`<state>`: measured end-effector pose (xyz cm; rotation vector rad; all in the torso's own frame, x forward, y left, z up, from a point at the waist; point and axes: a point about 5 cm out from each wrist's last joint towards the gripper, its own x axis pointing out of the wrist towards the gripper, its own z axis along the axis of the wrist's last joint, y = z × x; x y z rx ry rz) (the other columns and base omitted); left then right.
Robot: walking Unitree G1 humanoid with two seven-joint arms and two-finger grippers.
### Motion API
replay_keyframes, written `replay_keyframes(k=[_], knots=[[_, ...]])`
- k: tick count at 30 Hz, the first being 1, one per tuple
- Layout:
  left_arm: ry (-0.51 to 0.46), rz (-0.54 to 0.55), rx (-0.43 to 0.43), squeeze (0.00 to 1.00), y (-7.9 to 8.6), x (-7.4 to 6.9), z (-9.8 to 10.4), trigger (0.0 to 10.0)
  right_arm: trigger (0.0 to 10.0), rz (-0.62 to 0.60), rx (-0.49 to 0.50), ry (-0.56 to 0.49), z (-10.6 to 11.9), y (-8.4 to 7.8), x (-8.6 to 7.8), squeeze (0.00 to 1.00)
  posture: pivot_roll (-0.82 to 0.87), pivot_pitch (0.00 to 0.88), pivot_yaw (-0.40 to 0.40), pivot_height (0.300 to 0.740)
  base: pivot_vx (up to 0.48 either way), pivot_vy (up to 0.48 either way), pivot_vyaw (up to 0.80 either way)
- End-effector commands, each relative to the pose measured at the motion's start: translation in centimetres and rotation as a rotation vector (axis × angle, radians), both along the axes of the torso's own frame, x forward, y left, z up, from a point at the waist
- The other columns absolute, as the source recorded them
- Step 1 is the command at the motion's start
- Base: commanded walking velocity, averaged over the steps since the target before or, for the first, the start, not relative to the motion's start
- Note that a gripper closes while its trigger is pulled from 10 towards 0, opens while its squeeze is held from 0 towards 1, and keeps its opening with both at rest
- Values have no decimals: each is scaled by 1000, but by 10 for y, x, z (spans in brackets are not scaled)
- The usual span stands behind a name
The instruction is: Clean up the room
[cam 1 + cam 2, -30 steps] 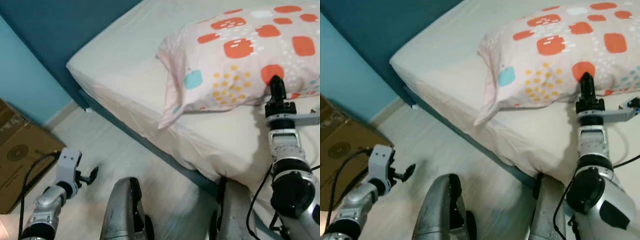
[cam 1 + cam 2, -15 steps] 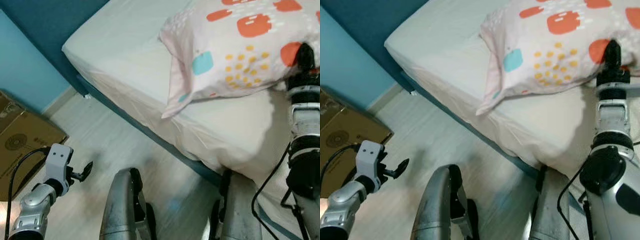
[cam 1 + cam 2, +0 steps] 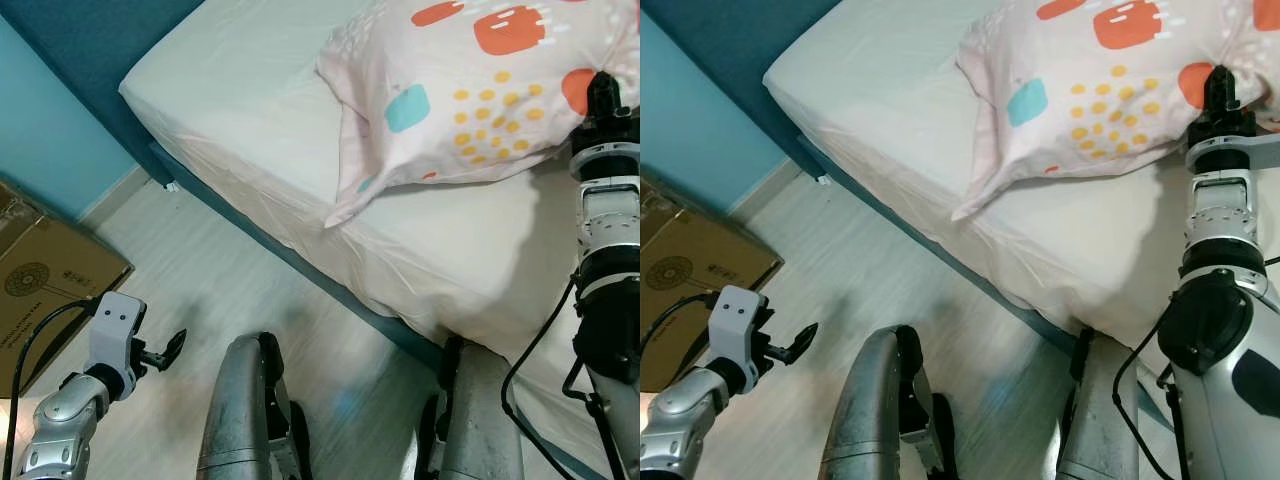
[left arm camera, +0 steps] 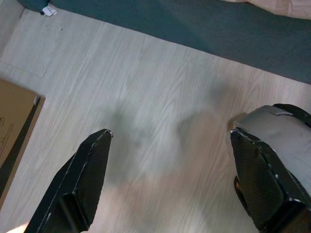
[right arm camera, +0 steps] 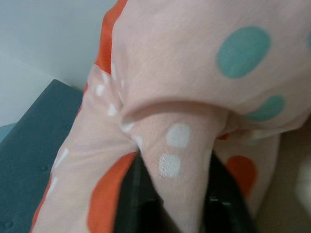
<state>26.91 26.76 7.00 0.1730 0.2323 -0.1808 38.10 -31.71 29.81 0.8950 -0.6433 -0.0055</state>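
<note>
A pink pillow (image 3: 480, 95) with orange squares, yellow dots and a teal patch lies on the cream bed (image 3: 250, 110). My right gripper (image 3: 602, 92) is at the pillow's near right edge, shut on a pinched fold of its fabric (image 5: 175, 160). One floppy corner of the pillow (image 3: 975, 205) droops toward the mattress edge. My left gripper (image 4: 170, 145) hangs low over the pale wood floor (image 4: 146, 97), open with nothing between its fingers (image 4: 90, 170).
A cardboard box (image 3: 40, 290) stands on the floor at the left by the light blue wall. The bed's dark teal frame (image 3: 300, 270) runs diagonally across the floor. My own grey legs (image 3: 240, 420) fill the bottom middle.
The camera has drifted slightly, so the bed and pillow sit a bit higher in view. My right gripper stays shut on the pillow. The left arm has hardly moved.
</note>
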Motion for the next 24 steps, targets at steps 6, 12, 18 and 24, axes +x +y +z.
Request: replay_keyframes(k=[6, 12, 18, 24], knots=[[53, 29, -23, 0, -5, -4, -14, 10000, 0, -2, -32, -71, 10, -6, -5, 0, 250, 459, 122, 492, 0, 0, 0], [10, 44, -79, 0, -24, 19, -10, 10000, 0, 147, -113, -187, 19, 18, -1, 0, 196, 351, 81, 492, 0, 0, 0], [-43, 36, -156, 0, -55, 51, 1, 10000, 0, 403, -267, -254, -8, 79, -3, 0, 133, 212, 54, 492, 0, 0, 0], [-95, 40, -216, 0, -66, 72, 19, 10000, 0, 533, -305, -287, -22, 121, -21, 0, 85, 122, 61, 492, 0, 0, 0]])
